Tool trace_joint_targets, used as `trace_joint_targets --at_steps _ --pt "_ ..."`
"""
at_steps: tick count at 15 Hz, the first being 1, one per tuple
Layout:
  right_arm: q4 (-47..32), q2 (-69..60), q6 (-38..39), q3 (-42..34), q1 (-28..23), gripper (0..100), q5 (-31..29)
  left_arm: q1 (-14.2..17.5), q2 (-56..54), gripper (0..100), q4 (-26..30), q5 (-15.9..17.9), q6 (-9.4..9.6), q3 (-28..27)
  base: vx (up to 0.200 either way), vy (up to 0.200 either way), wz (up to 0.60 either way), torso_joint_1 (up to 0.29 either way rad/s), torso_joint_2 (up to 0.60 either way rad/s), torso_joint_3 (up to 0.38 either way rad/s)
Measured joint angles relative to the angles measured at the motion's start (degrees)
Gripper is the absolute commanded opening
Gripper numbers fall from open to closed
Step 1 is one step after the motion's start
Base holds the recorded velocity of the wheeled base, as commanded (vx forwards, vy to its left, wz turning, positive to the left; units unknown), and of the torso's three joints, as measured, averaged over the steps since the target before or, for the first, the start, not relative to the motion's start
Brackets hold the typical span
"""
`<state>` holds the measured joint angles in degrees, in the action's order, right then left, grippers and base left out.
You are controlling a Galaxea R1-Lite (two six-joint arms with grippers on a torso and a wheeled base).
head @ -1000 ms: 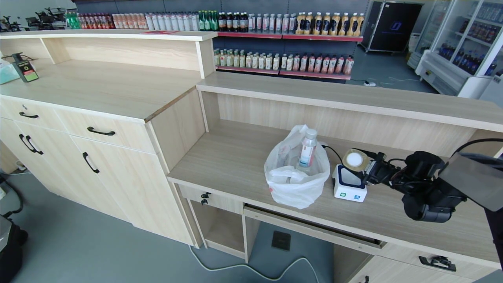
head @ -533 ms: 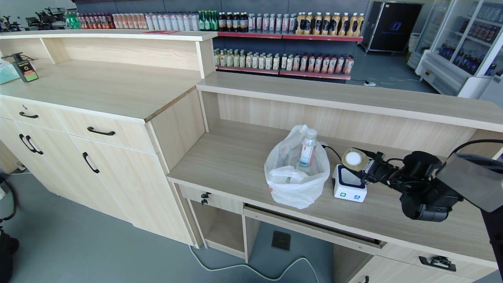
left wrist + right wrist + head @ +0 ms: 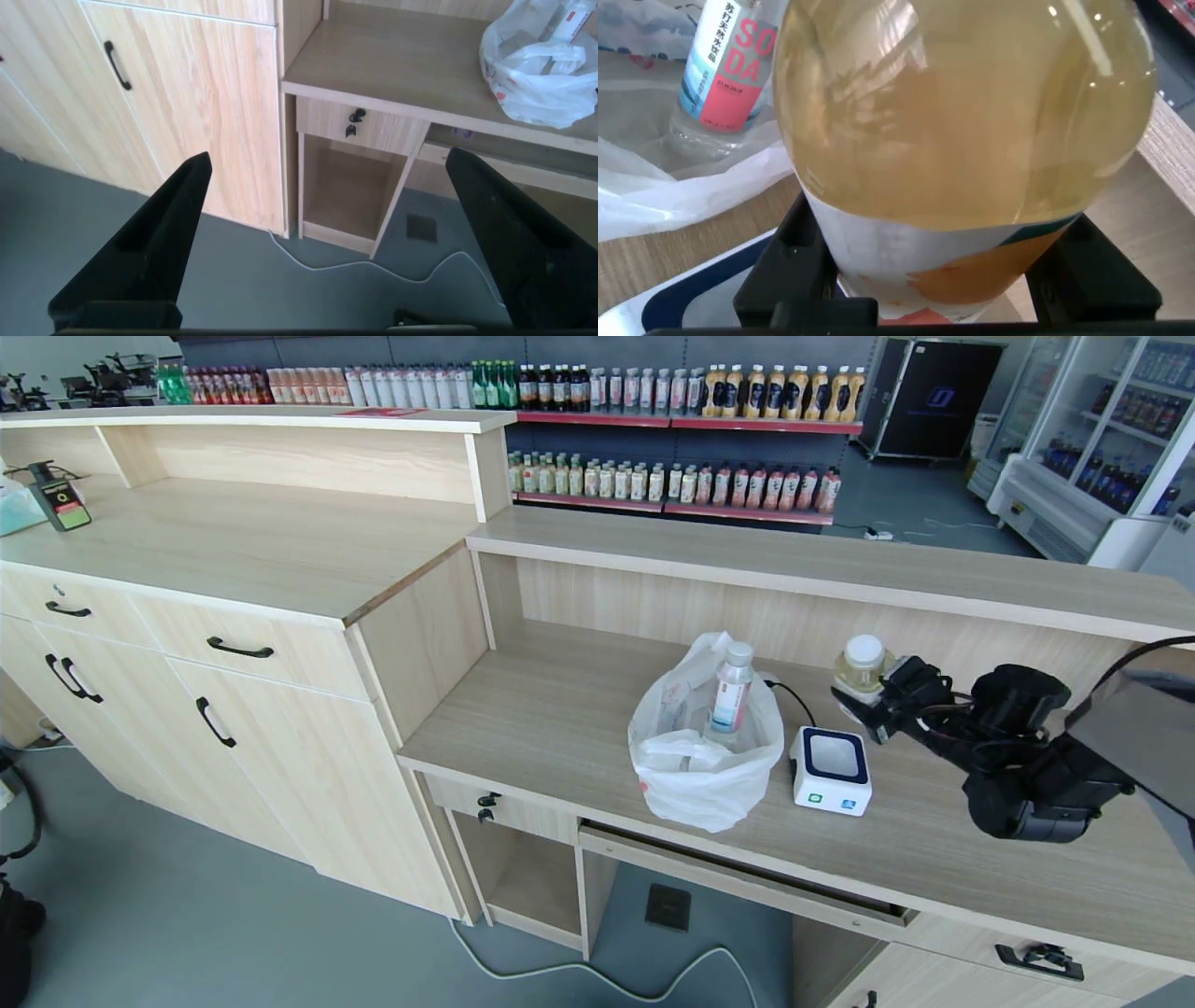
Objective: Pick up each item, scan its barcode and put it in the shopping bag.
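Note:
My right gripper [image 3: 864, 695] is shut on a bottle of pale yellow drink [image 3: 858, 668] with a white cap, held upright above and just behind the white barcode scanner [image 3: 831, 771] on the counter. In the right wrist view the yellow bottle [image 3: 962, 149] looms close between the black fingers, over the scanner [image 3: 701, 294]. A white plastic shopping bag [image 3: 702, 751] stands left of the scanner with a clear soda bottle [image 3: 730, 689] upright inside it. My left gripper [image 3: 336, 233] hangs open over the floor in front of the counter; the bag [image 3: 542, 56] shows at a corner of its view.
The lower counter shelf [image 3: 560, 709] has a back wall [image 3: 747, 616] close behind the bag. A cable [image 3: 789, 695] runs from the scanner toward the wall. A pulled-out drawer tray [image 3: 738, 877] sits below the counter edge. Cabinets [image 3: 233, 709] stand to the left.
My right gripper lifted the yellow bottle from lying cap-forward over the scanner to upright, up and slightly back toward the wall. The bag and scanner stayed put.

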<state>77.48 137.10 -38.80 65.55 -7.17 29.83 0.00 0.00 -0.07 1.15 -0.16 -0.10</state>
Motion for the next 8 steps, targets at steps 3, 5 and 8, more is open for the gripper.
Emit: trace_joint_targets --at_steps 3,5,8 --pt "-21.6 -16.0 9.9 -5.0 -1.0 0 -10.2 0.0 0.0 100 0.0 0.0 0.00 0.0 0.000 0.000 0.00 0.000 0.00 0.000" --pt "-30.4 -27.3 13.3 -10.9 -2.6 0 -14.2 0.0 0.0 100 0.0 0.0 0.00 0.0 0.000 0.000 0.00 0.000 0.00 0.000" --pt "-34.8 -39.4 13.9 -23.0 -7.2 0 -17.2 0.0 0.0 100 0.0 0.0 0.00 0.0 0.000 0.000 0.00 0.000 0.00 0.000"
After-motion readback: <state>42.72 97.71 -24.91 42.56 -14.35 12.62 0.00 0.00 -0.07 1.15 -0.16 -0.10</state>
